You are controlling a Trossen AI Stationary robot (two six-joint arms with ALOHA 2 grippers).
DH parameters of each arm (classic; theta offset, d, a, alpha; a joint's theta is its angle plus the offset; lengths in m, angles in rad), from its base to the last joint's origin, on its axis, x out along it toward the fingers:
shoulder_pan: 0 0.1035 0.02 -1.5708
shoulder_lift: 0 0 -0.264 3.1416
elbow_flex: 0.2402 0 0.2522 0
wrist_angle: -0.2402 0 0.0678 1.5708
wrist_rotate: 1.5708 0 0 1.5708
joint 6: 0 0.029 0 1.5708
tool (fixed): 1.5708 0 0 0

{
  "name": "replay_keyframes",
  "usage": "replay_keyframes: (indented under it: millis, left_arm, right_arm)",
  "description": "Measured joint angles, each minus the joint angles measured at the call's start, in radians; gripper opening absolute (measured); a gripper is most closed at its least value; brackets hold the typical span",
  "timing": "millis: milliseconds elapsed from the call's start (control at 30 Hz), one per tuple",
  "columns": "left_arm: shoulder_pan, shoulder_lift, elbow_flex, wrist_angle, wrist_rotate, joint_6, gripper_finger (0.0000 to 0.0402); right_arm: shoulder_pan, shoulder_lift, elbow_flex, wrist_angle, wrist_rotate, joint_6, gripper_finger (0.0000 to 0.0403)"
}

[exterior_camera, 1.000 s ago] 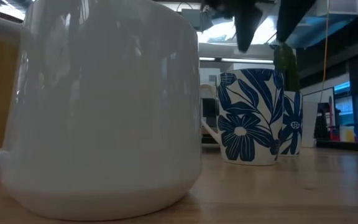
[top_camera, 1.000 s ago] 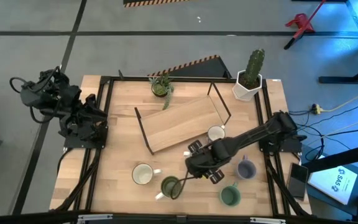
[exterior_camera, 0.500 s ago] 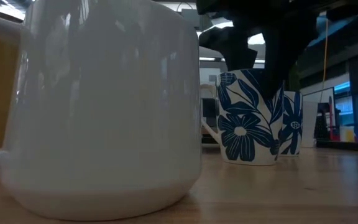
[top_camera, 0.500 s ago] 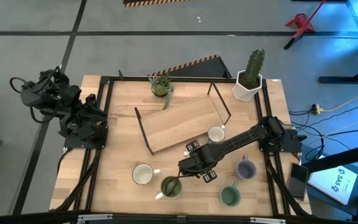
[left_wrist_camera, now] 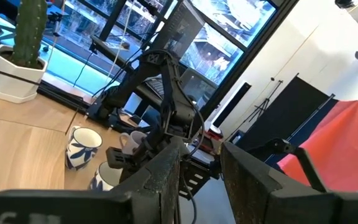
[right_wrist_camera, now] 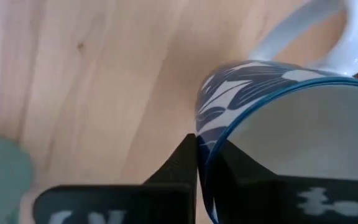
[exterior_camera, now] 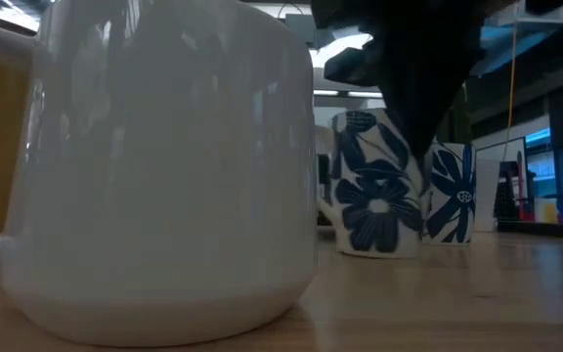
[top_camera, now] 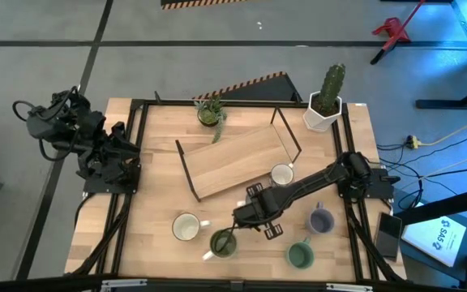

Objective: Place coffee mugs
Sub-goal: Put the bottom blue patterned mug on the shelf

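My right gripper [top_camera: 246,217] reaches over the middle of the table's near half and is shut on a white mug with a dark blue flower pattern [exterior_camera: 374,186], which the gripper hides in the high view. A second patterned mug [top_camera: 281,173] stands by the wooden rack. A white mug [top_camera: 186,228], an olive-green mug [top_camera: 222,242], a teal-green mug [top_camera: 300,255] and a lavender mug [top_camera: 321,220] stand on their bases along the near half. My left gripper [left_wrist_camera: 201,180] waits at the table's left edge, open, with nothing between its fingers. My right gripper pinches the patterned mug's rim [right_wrist_camera: 211,142], on the side away from the handle [right_wrist_camera: 328,37], with one finger inside the mug and one outside. The fingers come from above, pointing down. In the low view the mug's base [exterior_camera: 377,252] is on the table.
A wooden shelf on a black wire frame [top_camera: 233,158] lies slantwise at the table's middle. A cactus in a white pot [top_camera: 324,105] and a small green plant [top_camera: 210,112] stand along the far edge. The white mug fills the low view's near left [exterior_camera: 154,166].
My right gripper has gone down onto the patterned mug. Its fingers first stood apart above the mug, then shut on the rim. In the low view the mug has shifted slightly sideways.
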Motion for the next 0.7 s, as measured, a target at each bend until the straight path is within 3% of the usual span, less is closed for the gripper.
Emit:
replay_keyframes:
  millis: [133,400,567,700]
  left_arm:
    - [0.000,0.000,0.000,0.000,-0.009,0.001,0.0112]
    - [0.000,0.000,0.000,0.000,-0.015,0.026,0.0112]
    - [0.000,0.000,0.000,0.000,-0.015,0.027,0.0112]
    - [0.000,0.000,0.000,0.000,-0.015,0.027,0.0112]
  right_arm:
    - [0.000,-0.007,0.083,-0.086,-0.047,-0.033,0.0009]
    - [-0.068,-0.009,0.327,-0.286,0.006,-0.165,0.0004]
    - [-0.176,-0.011,0.462,-0.377,0.091,-0.279,0.0003]
    - [-0.325,-0.016,0.470,-0.371,0.045,-0.344,0.0002]
